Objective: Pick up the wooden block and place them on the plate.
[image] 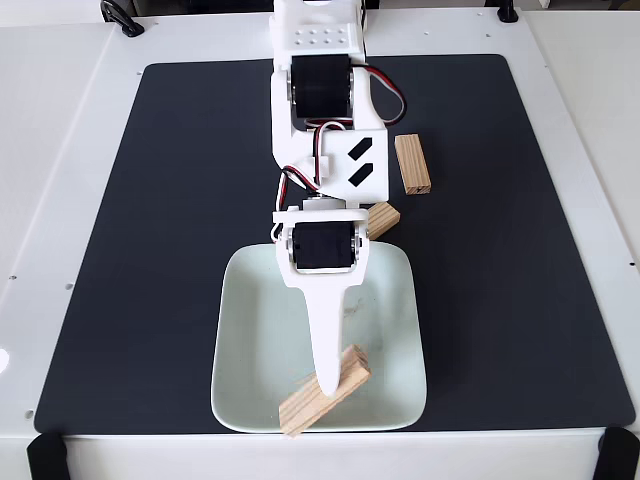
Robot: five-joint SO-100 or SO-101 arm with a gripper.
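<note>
The end effector (328, 385) points down the fixed view toward the near edge of the desk, its long white finger (326, 335) tapering to a tip that meets a wooden block (322, 392) at about the block's middle. The finger lies across the block's top and hides any second finger; the end effector is partly open, but I cannot tell whether it has hold of the block.

That block is above the plate (250, 330), over the near half, with its long axis on a diagonal: the lower left end reaches over the plate's near rim, the upper right end points toward the plate's right side. Its striped grain shows along the long side face.

The plate is a pale mint-white square dish with rounded corners, sitting at the near edge of a black mat (170, 220).

Just past the plate's far right corner, a second wooden block (385, 218) lies partly hidden by the arm's wrist, tilted on a diagonal. A third wooden block (412, 164) lies farther back on the mat, its long axis running nearly front to back.

The mat rests on the white desk (60, 150). No writing or labels can be read anywhere.
</note>
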